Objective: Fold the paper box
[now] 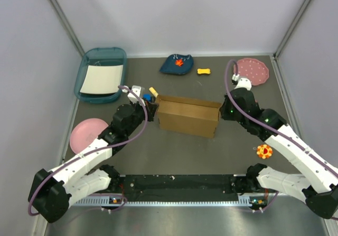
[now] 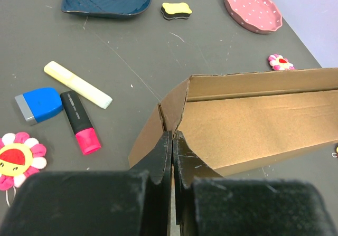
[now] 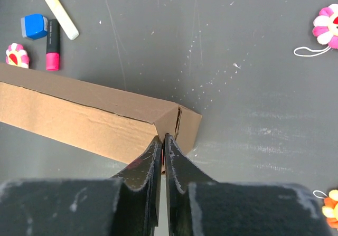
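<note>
Scuffed black fingers point(image 2: 158, 162) of the left gripper point(image 2: 172, 137) fill the bottom of the left wrist view, matte and flecked with pale dust, pressed together to a hairline slit. Their tips meet the folded end of the paper box point(image 2: 248, 122), and whether a sliver of cardboard is nipped between them is hard to make out. Over at the opposite end the right gripper point(image 3: 162, 140) is likewise closed to a thin seam, its tips at the corner where a diagonal crease runs. Seen from above, the box sits in the middle of the dark grey table point(image 1: 211, 154) between the two arms, a long shape of plain brown corrugated board, matte, with sharp folds and a few shallow dents; each wrist view cuts off its far end. Near its left end lie a pale yellow stick point(image 2: 77, 84), a rounded blue block point(image 2: 39, 104) and a black marker with a pink cap point(image 2: 79, 122). At the far right corner a speckled pink dish point(image 1: 259, 67) is partly hidden behind the right arm's cable
</note>
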`<state>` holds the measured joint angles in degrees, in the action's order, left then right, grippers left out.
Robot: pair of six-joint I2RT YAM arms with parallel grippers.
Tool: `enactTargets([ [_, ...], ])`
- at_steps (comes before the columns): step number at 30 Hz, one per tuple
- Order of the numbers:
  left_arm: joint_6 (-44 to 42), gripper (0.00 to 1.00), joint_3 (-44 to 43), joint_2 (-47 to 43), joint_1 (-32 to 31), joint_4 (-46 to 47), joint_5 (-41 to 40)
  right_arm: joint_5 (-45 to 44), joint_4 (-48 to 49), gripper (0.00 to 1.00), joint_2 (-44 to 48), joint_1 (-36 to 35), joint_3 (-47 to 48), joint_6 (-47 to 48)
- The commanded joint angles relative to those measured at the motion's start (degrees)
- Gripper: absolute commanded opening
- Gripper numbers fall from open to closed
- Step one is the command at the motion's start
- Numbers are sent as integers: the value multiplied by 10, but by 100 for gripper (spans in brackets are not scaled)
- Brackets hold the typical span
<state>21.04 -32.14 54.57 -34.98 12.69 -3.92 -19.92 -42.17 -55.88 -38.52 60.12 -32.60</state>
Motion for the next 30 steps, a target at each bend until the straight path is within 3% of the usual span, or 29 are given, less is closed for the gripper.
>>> enactTargets([
  [1, 4, 0, 9, -1, -3, -55, 8, 5, 1, 3, 1, -8, 5, -5],
  [24, 1, 0, 23, -6, -18, -57, -5, 22, 8, 0, -14, -8, 16, -28],
  [30, -2, 0, 20, -11, -18, -58, -6, 18, 8, 0, -8, -9, -23, -19],
])
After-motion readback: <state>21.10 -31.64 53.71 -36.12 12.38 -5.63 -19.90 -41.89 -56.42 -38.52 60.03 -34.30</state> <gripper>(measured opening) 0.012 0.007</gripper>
